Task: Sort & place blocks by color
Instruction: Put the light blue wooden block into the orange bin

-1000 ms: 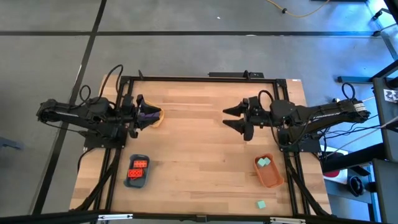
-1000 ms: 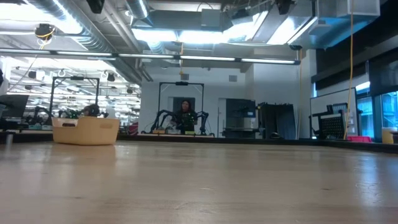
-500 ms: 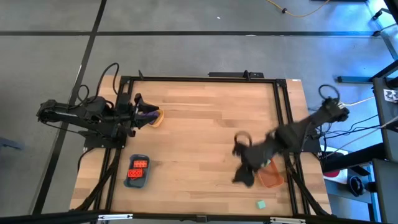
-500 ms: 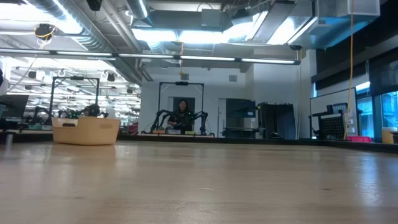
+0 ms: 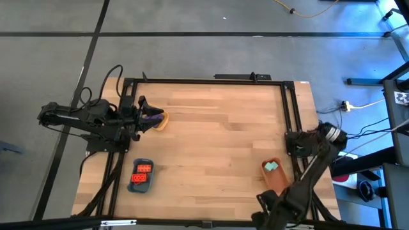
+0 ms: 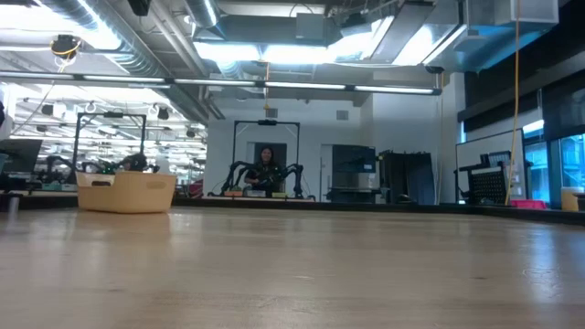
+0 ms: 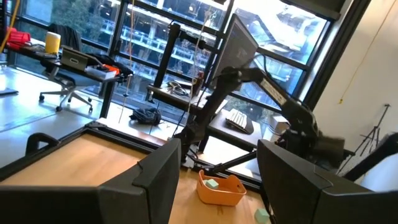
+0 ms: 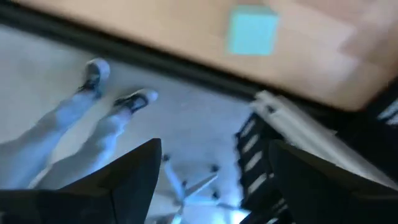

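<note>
My left gripper [image 5: 146,119] [image 7: 217,149] waits open at the table's left edge, beside the yellow tray [image 5: 162,121] holding purple blocks [image 5: 153,116]. My right gripper [image 5: 267,214] [image 8: 216,149] is open at the table's near edge, right side. Just ahead of its fingers, a lone mint-teal block [image 8: 252,30] rests flat on the wood; it touches nothing. The arm hides this block in the high view. Orange-red studded blocks [image 5: 142,172] lie in the blue tray [image 5: 139,186]. Two more mint blocks sit in the orange tray [image 5: 278,182] [image 7: 221,190].
The right arm [image 5: 307,172] slants across the table's right rail, beside the orange tray. Past the near edge, a person's legs and shoes [image 8: 93,81] stand on the floor. Bare wood [image 5: 211,140] fills the middle of the table. A person [image 6: 266,164] sits far behind.
My right arm has swung quickly from the table's middle toward the near edge and right, passing the orange tray. Its gripper now reaches the near edge where the lone mint block lies. The left arm and the trays have kept still.
</note>
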Robot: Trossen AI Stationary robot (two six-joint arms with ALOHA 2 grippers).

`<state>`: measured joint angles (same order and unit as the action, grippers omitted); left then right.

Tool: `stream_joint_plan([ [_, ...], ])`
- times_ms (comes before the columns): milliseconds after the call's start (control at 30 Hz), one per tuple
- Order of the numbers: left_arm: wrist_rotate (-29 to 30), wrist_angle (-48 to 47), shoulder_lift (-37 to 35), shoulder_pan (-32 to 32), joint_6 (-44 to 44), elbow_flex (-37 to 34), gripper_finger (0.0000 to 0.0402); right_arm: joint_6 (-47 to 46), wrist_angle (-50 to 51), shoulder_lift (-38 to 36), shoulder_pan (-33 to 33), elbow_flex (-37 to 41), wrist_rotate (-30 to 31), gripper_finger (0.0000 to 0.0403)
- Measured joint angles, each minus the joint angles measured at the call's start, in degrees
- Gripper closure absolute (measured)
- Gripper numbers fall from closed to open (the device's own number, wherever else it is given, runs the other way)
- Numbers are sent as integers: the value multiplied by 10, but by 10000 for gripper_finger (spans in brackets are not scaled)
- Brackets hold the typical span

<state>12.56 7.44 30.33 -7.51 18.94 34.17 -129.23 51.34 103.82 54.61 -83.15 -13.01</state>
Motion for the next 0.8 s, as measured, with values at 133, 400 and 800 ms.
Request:
stream_joint_plan([
  [133,0,0,0,0,0,0,198,3,35,36,9,0,15,103],
  [400,1,0,0,0,0,0,198,5,68,78,9,0,27,103],
  [800,4,12,0,0,0,0,198,4,64,110,8,17,30,103],
])
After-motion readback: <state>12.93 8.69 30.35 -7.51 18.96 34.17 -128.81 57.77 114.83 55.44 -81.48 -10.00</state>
